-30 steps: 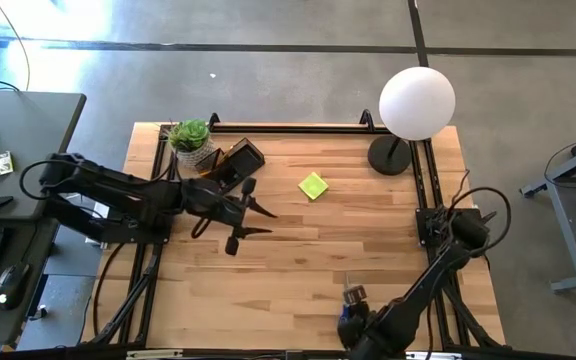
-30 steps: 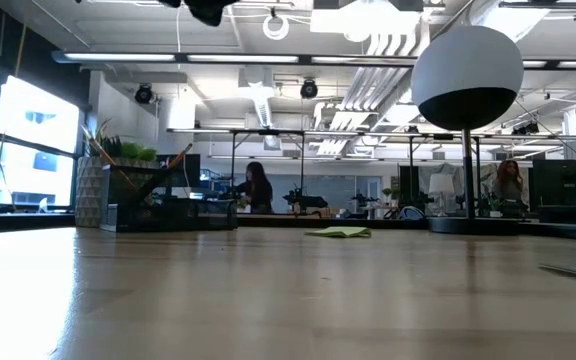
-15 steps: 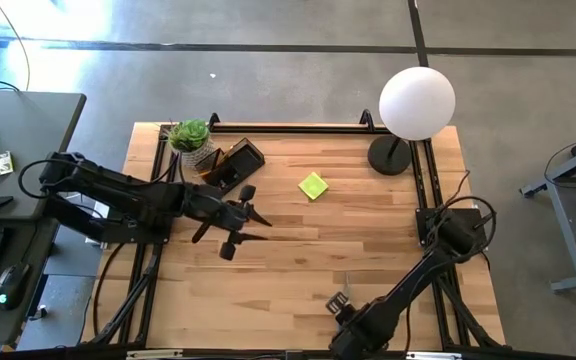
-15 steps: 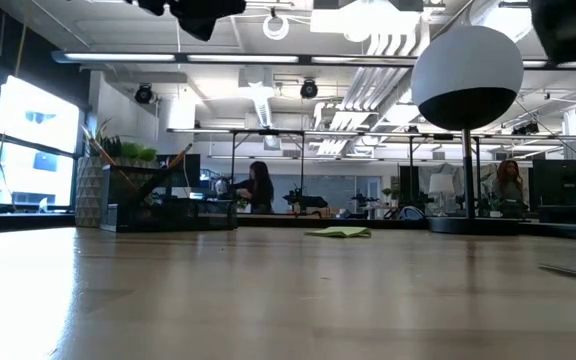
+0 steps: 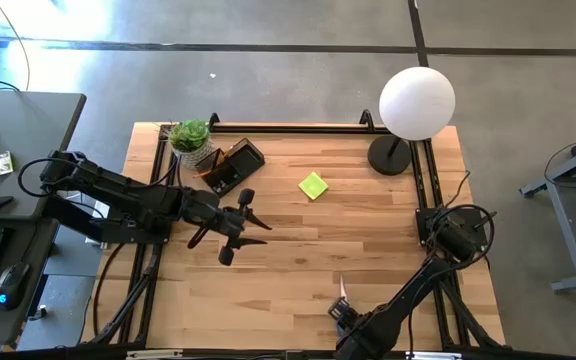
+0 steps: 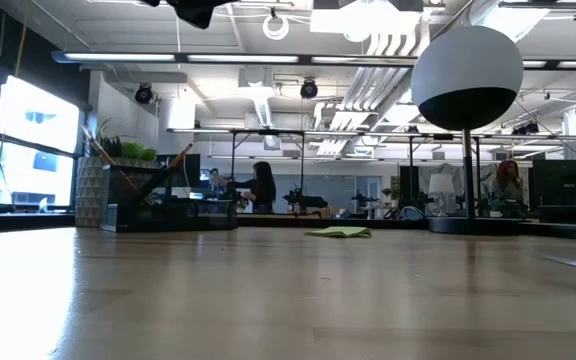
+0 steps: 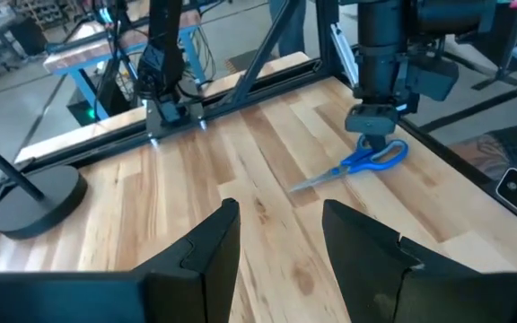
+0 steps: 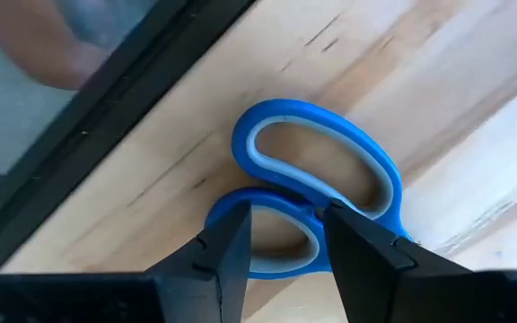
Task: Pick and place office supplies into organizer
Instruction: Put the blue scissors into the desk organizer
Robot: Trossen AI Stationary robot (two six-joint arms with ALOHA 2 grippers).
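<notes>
My right gripper [image 8: 281, 238] hung directly over the blue-handled scissors [image 8: 317, 193], fingers closed on them, one finger on each side of the nearer handle loop. The scissors lay flat at the lower centre of the high view [image 5: 342, 290], near the table's [image 5: 298, 240] front edge, blades closed (as far as the left wrist view showed). Judgement: rigid and fairly light, with smooth plastic loops likely to slip and swivel about the pivot; I would pinch across one loop's wall or close to the pivot, not the thin blades. My left gripper [image 5: 252, 228] hovered at centre-left, fingers apart, empty. The organizer [image 5: 231, 165] stood at upper left beside the potted plant [image 5: 190, 136]; the yellow-green sticky-note pad [image 5: 313, 186] lay mid-table.
</notes>
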